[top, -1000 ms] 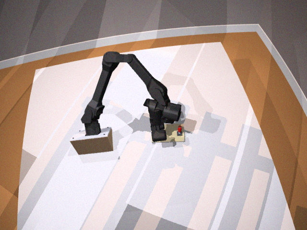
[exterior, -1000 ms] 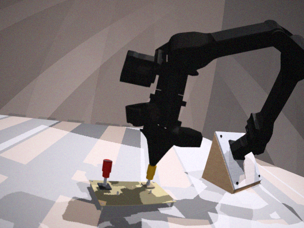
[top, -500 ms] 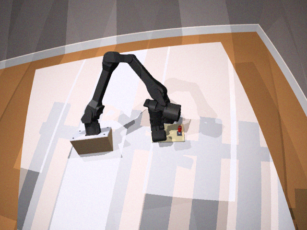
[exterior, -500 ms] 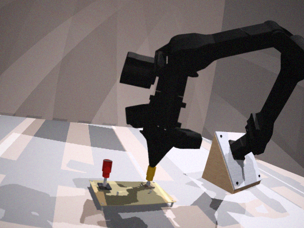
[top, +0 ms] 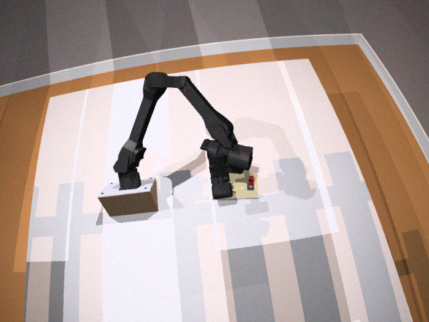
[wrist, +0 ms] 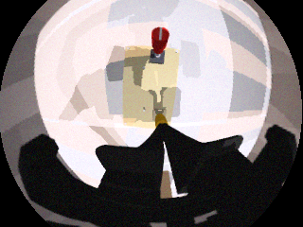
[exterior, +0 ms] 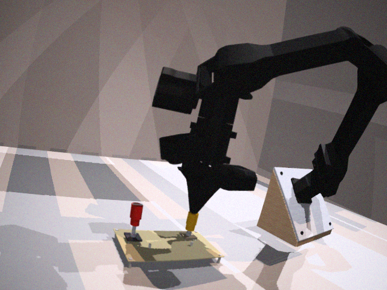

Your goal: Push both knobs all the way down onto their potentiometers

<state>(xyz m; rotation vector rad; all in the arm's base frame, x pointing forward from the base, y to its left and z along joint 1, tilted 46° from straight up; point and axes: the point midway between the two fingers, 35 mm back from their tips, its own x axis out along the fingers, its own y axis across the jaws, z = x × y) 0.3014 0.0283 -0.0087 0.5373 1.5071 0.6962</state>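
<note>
The circuit board stands on short legs. The red knob is high on its shaft, with bare shaft showing above its potentiometer in the exterior view. The yellow knob stands slightly tilted on its shaft, with a short piece of shaft showing above its potentiometer. My gripper is shut and empty, its tips at the top of the yellow knob, seemingly touching it. In the top view the arm hides the yellow knob.
The arm's wedge-shaped base stands beside the board, on the left in the top view. Two small pins stick up from the board, one of them between the knobs. Striped shadows cross the table.
</note>
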